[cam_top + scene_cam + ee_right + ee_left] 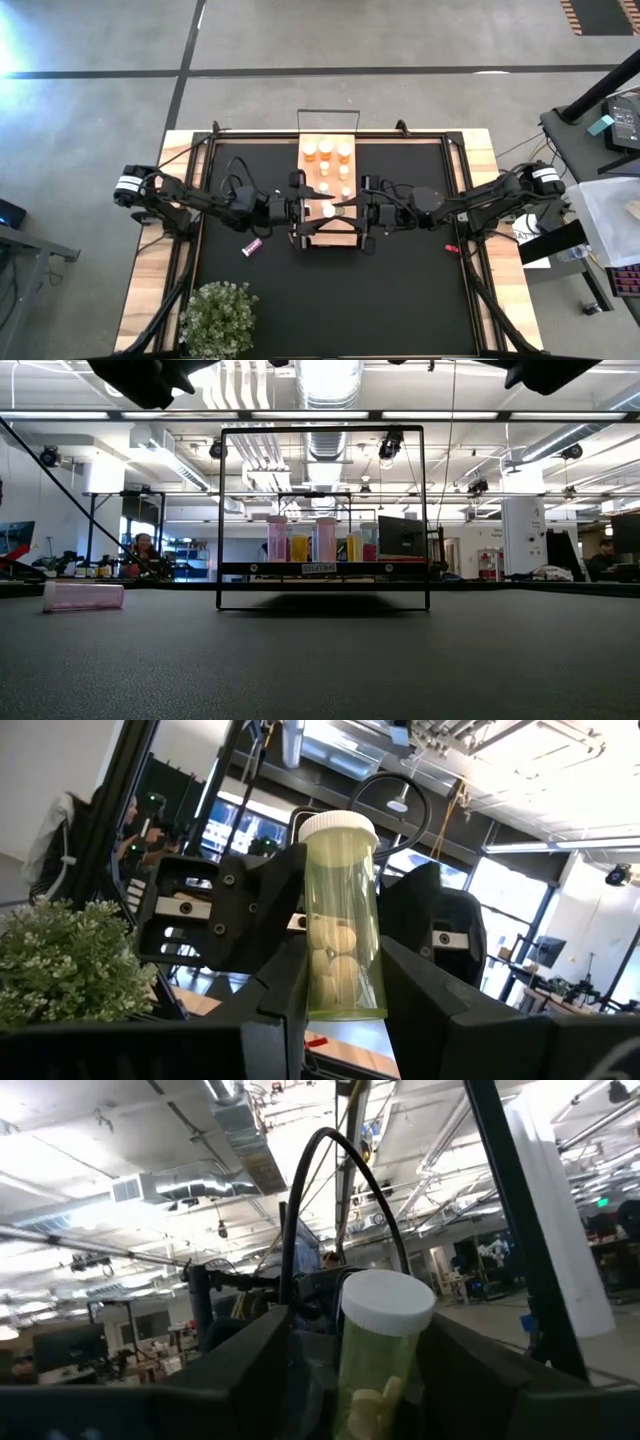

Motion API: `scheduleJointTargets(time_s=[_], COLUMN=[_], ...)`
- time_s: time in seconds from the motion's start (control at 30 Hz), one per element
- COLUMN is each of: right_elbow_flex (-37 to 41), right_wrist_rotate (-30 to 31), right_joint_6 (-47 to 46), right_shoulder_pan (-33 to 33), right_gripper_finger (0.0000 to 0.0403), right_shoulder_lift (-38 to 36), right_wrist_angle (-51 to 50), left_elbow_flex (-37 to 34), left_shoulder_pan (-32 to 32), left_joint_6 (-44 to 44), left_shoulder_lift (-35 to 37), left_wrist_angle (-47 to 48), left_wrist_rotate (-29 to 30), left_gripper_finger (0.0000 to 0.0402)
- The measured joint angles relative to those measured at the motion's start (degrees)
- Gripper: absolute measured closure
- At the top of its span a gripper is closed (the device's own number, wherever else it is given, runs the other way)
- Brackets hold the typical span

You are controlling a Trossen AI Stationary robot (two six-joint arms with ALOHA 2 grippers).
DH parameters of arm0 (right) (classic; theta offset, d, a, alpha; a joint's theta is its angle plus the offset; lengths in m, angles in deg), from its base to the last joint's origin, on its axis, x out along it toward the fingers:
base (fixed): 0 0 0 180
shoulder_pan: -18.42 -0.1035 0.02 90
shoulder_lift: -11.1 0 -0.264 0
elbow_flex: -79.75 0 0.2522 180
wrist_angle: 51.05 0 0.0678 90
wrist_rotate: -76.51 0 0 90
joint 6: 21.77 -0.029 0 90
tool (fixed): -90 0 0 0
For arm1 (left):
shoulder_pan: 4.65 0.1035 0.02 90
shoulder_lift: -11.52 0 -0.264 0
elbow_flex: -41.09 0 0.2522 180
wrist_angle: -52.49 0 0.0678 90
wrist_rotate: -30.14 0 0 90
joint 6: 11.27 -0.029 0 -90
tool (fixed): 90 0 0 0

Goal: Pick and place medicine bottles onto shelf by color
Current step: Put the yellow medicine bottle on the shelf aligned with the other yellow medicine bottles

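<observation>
A pale green bottle (342, 920) with a white cap is held upright above the shelf (312, 170), with my right gripper (345, 1012) shut on it. My left gripper (385, 1380) faces it from the table's left and is open. Its fingers (270, 910) stand on either side of the bottle's upper half. Whether they touch it I cannot tell. In the high view the two grippers meet at the white cap (328, 210). Amber and smaller bottles (326, 150) stand on the far part of the shelf. A pink bottle (252, 246) lies on its side on the black mat. My right gripper pinches the bottle's lower part (345, 1000) between its two fingers. The fingers come from the table's right side and slant a little upward. The bottle stands upright in the hold, cap up, lifted clear above the shelf board.
A small red bit (452, 247) lies on the mat near the right arm. A potted plant (218, 318) stands at the near left corner. The shelf's black wire frame (222, 510) rises above the board. In the low view the pink bottle (83, 596) lies left of the shelf.
</observation>
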State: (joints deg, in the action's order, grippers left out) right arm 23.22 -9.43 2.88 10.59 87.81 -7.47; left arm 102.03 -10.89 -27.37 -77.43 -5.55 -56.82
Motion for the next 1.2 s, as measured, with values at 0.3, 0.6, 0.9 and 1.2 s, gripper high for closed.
scheduleJointTargets(time_s=[0.3, 0.6, 0.9, 1.2], right_elbow_flex=[0.00, -0.01, -0.02, -5.35], right_wrist_rotate=[0.68, 0.73, 5.89, 12.13], right_joint_6=[0.72, 2.12, 2.09, -0.78], right_shoulder_pan=[0.02, 0.02, -0.03, -0.03], right_gripper_finger=[0.0307, 0.0307, 0.0279, 0.0217], right_shoulder_lift=[-0.04, -0.20, -0.22, -5.56], right_wrist_angle=[0.00, -0.68, -3.28, -28.98], left_elbow_flex=[0.00, 0.00, 0.00, 0.00], left_shoulder_pan=[-0.02, 0.00, 0.02, 0.23], left_joint_6=[0.75, 0.62, 0.80, 0.78], left_shoulder_lift=[0.02, 0.04, 0.18, 0.23], left_wrist_angle=[0.39, 0.42, -0.03, 0.30], left_wrist_rotate=[-0.58, -1.04, -1.01, -1.01], left_gripper_finger=[0.0280, 0.0311, 0.0313, 0.0313])
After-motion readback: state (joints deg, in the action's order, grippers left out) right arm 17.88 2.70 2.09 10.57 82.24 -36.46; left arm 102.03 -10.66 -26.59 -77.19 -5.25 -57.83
